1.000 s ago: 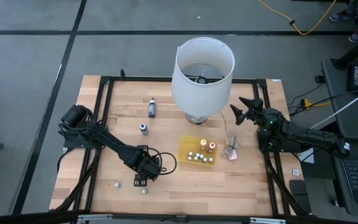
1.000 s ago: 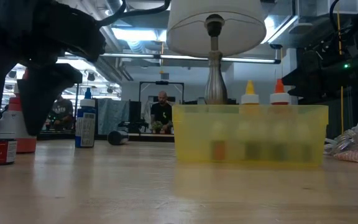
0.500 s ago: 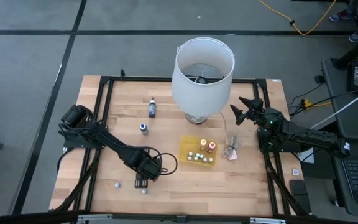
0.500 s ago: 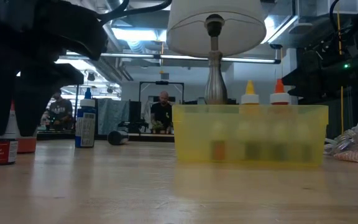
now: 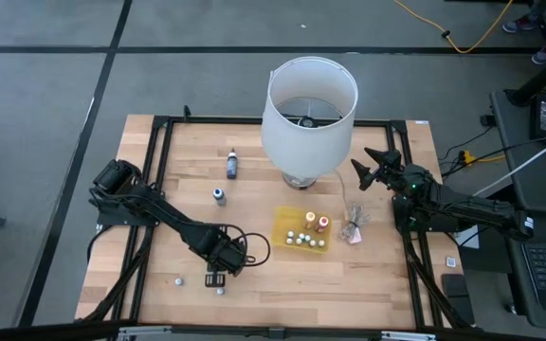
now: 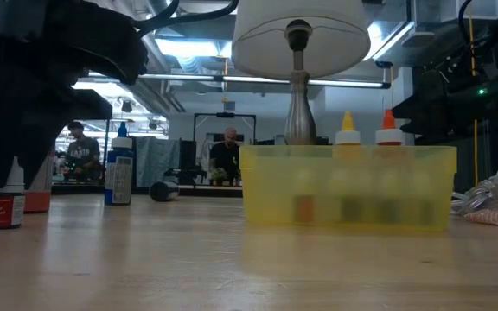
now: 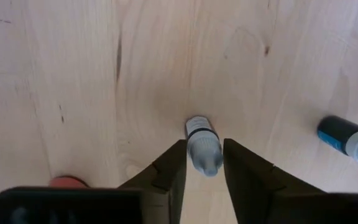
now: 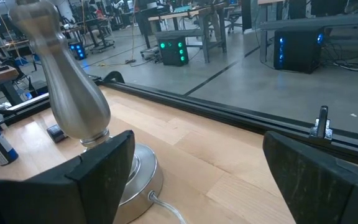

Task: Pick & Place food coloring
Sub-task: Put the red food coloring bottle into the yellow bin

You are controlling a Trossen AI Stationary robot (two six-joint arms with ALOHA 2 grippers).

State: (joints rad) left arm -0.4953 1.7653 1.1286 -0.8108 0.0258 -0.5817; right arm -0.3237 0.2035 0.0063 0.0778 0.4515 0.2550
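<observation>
Food coloring bottles are scattered over the wooden surface. Several stand in the yellow tray near the middle, two of them with taller yellow and orange tips. A blue-capped bottle stands and a smaller dark-topped one lies on its side, apart on the far left part of the surface, and two tiny whitish ones sit near the front edge, one at.

The left tool is low over the front left part of the surface, pointing down. In the left wrist view a small whitish-capped bottle stands upright between the two dark fingers; the fingers sit close on either side of it, with a thin gap showing, so they have not closed on it. A blue-and-white bottle lies off to one side in that view, and a red cap shows beside the other finger.

The right tool waits at the far right edge, next to the lamp, with its fingers spread wide and nothing between them. A crumpled clear wrapper lies just beside the tray.
</observation>
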